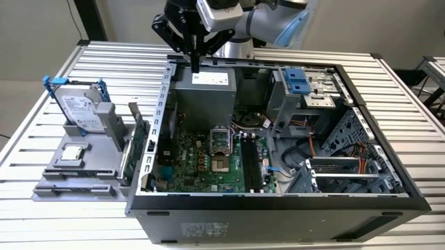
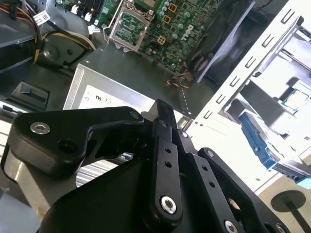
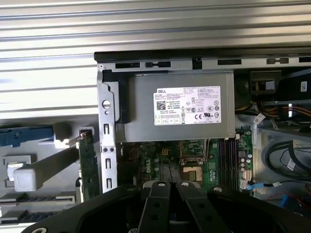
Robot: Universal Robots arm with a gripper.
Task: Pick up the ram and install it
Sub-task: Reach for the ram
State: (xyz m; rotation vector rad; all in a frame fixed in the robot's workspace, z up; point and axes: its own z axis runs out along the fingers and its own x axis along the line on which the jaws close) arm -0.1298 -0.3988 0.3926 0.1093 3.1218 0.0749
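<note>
My gripper (image 1: 197, 66) hangs above the back corner of the open computer case (image 1: 278, 205), over the grey power supply (image 1: 205, 88) on the exterior view's left. Its black fingers (image 2: 163, 126) are pressed together with nothing between them. The green motherboard (image 1: 201, 161) lies on the case floor, and its long black slots (image 1: 250, 164) are well below and in front of the gripper. A thin bluish strip (image 3: 34, 216) in the grey holder's front groove may be the ram; I cannot tell for sure.
A grey holder (image 1: 76, 177) beside the case carries a hard drive in a blue frame (image 1: 78, 109), a small square chip (image 1: 72, 152) and an upright green card (image 1: 133, 148). Drive cages (image 1: 347, 172) and cables crowd the case on the exterior view's right. Everything rests on a slatted metal table (image 1: 41, 224).
</note>
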